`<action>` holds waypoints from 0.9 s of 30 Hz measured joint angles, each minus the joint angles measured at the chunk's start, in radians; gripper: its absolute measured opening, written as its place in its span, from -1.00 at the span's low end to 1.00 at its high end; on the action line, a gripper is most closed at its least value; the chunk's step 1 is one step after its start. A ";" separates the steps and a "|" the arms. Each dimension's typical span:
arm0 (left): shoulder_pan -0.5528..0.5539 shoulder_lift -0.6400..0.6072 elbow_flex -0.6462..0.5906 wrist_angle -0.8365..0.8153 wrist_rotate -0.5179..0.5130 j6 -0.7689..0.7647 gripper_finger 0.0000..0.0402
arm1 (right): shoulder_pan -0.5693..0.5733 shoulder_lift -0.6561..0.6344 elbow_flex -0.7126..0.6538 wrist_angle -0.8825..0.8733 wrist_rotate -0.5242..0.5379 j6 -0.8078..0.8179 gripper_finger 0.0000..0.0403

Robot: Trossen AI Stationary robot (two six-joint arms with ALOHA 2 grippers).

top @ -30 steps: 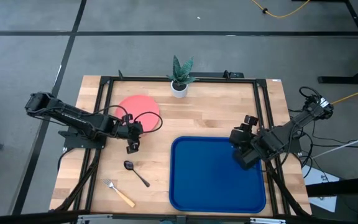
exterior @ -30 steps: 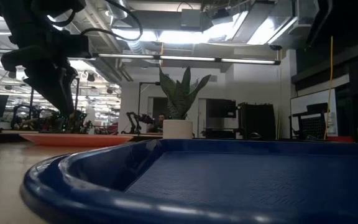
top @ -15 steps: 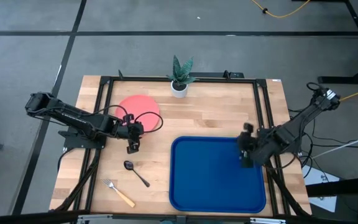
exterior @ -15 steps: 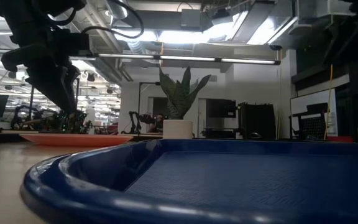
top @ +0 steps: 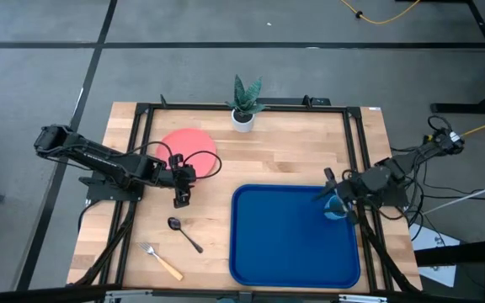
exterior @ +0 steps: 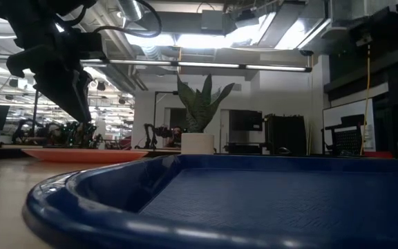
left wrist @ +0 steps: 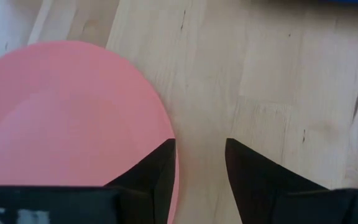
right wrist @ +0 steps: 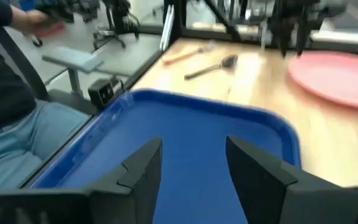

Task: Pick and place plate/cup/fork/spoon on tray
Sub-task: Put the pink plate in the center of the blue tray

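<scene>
Tray [top: 293, 236] lies on the table's [top: 285, 151] right half, near edge, deep blue. The cup [top: 337, 207], light blue, stands inside it against the right rim. Your right gripper [top: 331, 192] sits just beside that cup, over the tray's right edge; its wrist view shows the fingers [right wrist: 143, 169] parted with a clear gap and nothing between them, tray floor beyond.

Plate [top: 188, 146], salmon pink, rests flat on the wood toward the far left, well apart from the tray. Your left gripper [top: 180, 192] hangs off the plate's near right edge. In the left wrist view the fingers [left wrist: 159, 167] stand narrowly apart, empty; one overlaps the plate's rim, the other is over bare wood. Whether either touches the plate, you cannot tell.

Spoon [top: 183, 232], dark, lies on the wood between the left gripper and the near edge, left of the tray. Fork [top: 162, 262], tan handle, lies nearer the near-left corner, just beyond the spoon, not touching it.

Potted plant [top: 244, 103] stands at the table's far edge, middle.

A person's leg [right wrist: 23, 134] shows beyond the tray in the right wrist view.
</scene>
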 joint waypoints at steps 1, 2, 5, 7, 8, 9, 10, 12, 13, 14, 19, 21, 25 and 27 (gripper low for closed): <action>0.000 0.000 0.000 0.000 0.000 0.000 -0.34 | -0.018 -0.020 -0.006 0.005 -0.023 -0.014 -0.10; 0.000 0.000 0.000 0.000 0.000 0.000 -0.34 | -0.036 -0.038 -0.012 0.007 -0.049 -0.028 -0.10; 0.000 0.000 0.000 0.000 0.000 0.000 -0.34 | -0.090 -0.092 -0.029 0.007 -0.132 -0.088 -0.10; 0.000 0.000 0.000 0.000 0.000 0.000 -0.34 | -0.125 -0.128 -0.040 0.016 -0.159 -0.136 -0.10; 0.000 0.000 0.000 0.000 0.000 0.000 -0.34 | -0.141 -0.144 -0.044 0.019 -0.160 -0.152 -0.10; 0.000 0.000 0.000 0.000 0.000 -0.001 -0.34 | -0.156 -0.159 -0.050 0.022 -0.161 -0.156 -0.10; 0.000 0.000 0.000 0.000 0.001 -0.001 -0.34 | -0.171 -0.172 -0.055 0.021 -0.161 -0.156 -0.10; 0.000 0.000 0.000 0.000 0.000 0.000 -0.34 | -0.198 -0.198 -0.078 0.014 -0.178 -0.147 -0.10; 0.000 0.000 0.000 0.000 0.001 0.000 -0.34 | -0.210 -0.209 -0.093 0.013 -0.203 -0.141 -0.10; 0.000 0.000 0.000 0.000 0.001 0.000 -0.34 | -0.223 -0.220 -0.110 0.012 -0.232 -0.133 -0.10; 0.000 0.000 0.000 0.002 0.001 0.000 -0.34 | -0.280 -0.277 -0.218 0.108 -0.291 -0.103 -0.10; 0.000 0.000 0.000 0.004 0.001 -0.001 -0.34 | -0.303 -0.298 -0.253 0.133 -0.291 -0.102 -0.10; 0.000 0.000 0.000 0.008 0.001 -0.001 -0.34 | -0.347 -0.333 -0.283 0.132 -0.291 -0.096 -0.10; 0.000 0.000 0.000 0.008 0.001 0.000 -0.34 | -0.362 -0.343 -0.284 0.109 -0.291 -0.113 -0.10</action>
